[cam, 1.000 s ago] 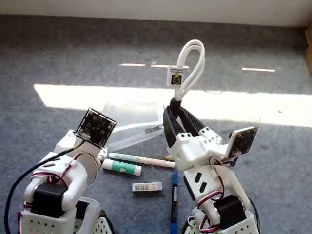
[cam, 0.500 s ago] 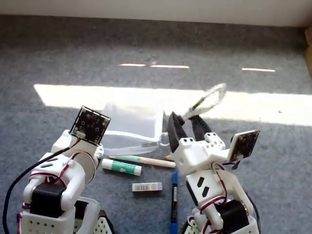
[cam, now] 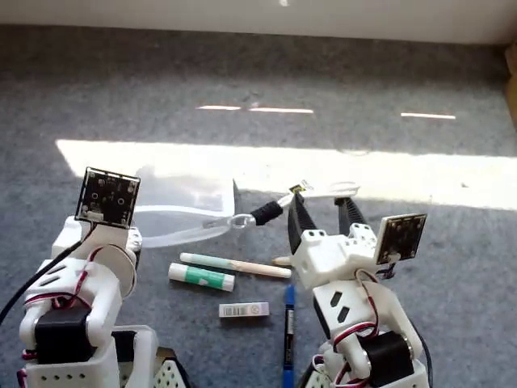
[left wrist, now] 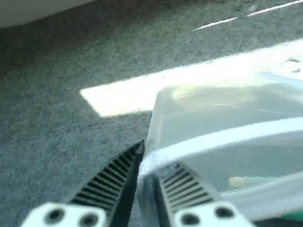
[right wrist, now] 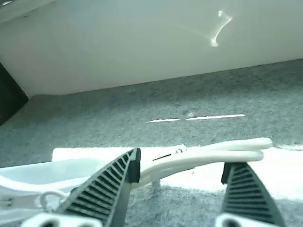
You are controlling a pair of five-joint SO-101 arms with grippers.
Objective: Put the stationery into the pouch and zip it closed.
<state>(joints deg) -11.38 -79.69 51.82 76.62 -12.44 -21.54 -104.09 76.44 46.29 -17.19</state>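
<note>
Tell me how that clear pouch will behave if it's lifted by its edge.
Probably floppy: the pouch is thin clear plastic and its edge curves where the left gripper pinches it. Likely light, since it looks empty. Its smooth skin may slip.

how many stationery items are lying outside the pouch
5, on the carpet: pencil, glue stick beside it, eraser on its own, another pencil's tan tip by the right gripper, blue pen by the right arm, which may hide more.
</note>
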